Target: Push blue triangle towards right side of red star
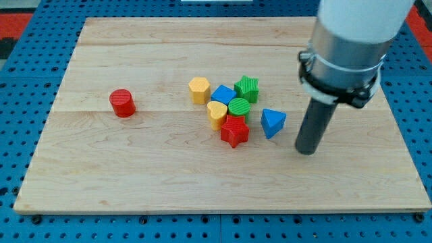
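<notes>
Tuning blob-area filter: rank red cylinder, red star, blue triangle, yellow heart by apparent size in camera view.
1. red star
2. blue triangle and red cylinder: look alike, not ranked
3. yellow heart, partly overlapped by neighbours, so unsure

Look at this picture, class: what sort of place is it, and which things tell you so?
Probably a robotics lab bench. A wooden board lies on a blue perforated base, small blocks such as the blue triangle and red star sit on it, and my tip stands right of the triangle.
</notes>
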`<action>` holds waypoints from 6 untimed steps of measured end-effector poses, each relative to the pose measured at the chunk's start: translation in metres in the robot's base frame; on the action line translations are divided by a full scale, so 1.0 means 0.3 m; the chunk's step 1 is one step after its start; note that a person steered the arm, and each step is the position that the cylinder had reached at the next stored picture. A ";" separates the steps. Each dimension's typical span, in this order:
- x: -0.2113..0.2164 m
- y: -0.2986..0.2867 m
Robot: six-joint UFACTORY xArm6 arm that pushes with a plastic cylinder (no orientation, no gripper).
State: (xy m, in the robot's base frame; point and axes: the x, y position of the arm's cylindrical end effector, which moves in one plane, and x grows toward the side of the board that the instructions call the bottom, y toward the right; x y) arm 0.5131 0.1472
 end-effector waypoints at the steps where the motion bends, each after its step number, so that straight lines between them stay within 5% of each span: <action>1: -0.091 0.022; 6: -0.203 -0.074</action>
State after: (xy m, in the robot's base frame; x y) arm 0.4523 0.1250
